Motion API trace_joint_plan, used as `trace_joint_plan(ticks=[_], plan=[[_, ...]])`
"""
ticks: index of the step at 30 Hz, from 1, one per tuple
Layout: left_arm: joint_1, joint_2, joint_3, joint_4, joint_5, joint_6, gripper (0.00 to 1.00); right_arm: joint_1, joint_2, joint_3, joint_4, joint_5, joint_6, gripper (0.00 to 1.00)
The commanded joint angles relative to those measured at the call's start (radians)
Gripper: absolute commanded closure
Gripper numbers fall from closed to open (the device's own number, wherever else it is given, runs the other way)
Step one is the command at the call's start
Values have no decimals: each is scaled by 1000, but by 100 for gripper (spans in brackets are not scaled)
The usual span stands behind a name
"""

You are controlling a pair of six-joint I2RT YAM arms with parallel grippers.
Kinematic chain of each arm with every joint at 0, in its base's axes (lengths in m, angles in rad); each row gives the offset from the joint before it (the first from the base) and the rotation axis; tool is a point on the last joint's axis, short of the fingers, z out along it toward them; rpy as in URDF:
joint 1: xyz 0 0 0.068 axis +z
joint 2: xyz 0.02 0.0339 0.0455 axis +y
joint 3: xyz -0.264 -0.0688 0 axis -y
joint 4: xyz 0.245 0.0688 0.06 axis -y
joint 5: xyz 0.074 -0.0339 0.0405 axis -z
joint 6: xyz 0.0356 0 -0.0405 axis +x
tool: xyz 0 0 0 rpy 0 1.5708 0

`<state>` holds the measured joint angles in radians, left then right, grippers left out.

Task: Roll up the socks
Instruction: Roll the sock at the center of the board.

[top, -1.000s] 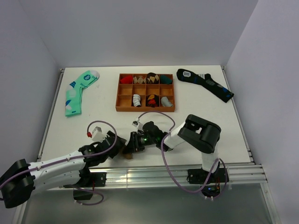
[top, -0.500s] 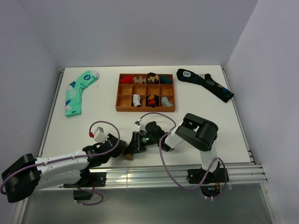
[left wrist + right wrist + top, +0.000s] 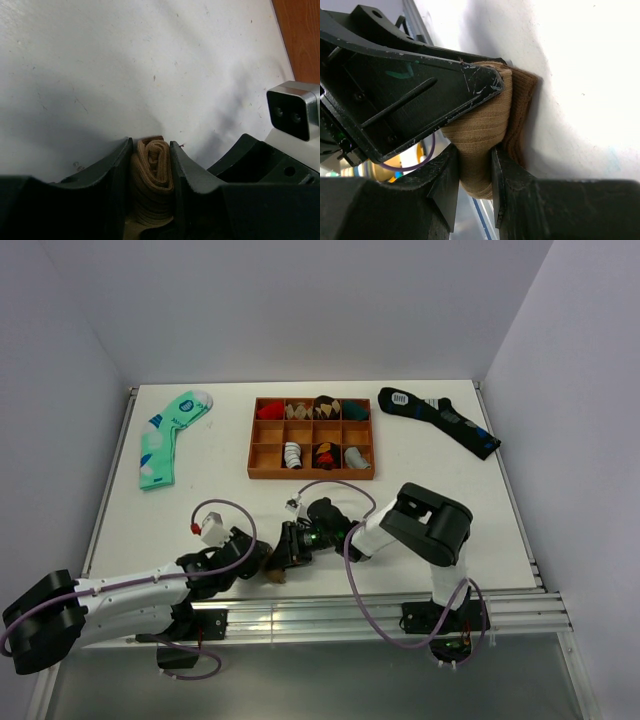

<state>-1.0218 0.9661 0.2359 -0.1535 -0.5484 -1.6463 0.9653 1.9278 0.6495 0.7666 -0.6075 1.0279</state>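
Socks [image 3: 152, 172]: tan ribbed knit, folded into layered bundle, at table [image 3: 450, 500] 6 o'clock edge. Left gripper [image 3: 150, 150] and right gripper [image 3: 474, 160] both clamp bundle; lower part hidden between scuffed black jaws.

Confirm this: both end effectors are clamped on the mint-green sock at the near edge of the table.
Not the mint-green sock; that lies untouched at the far left. Both wrist views show the left end effector and right end effector clamped on the tan-brown socks, at the near edge of the table.
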Motion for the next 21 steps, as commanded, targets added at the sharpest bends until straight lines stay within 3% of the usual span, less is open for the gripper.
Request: trace_joint_plan(ticks=[1,6,19,20,21], plan=[[-20,19,25,-84,45,40,100,23,60,-56,-473,155,-126,93],[-20,13,45,-104,30,45,100,23,16,-45,-509,190,-134,78],[-20,19,62,-146,24,39,100,21,-93,-21,-601,259,-158,57],[-20,17,62,-150,24,37,100,21,-104,-19,-616,271,-161,46],[-18,14,62,-152,22,36,100,21,-116,-22,-619,276,-163,46]])
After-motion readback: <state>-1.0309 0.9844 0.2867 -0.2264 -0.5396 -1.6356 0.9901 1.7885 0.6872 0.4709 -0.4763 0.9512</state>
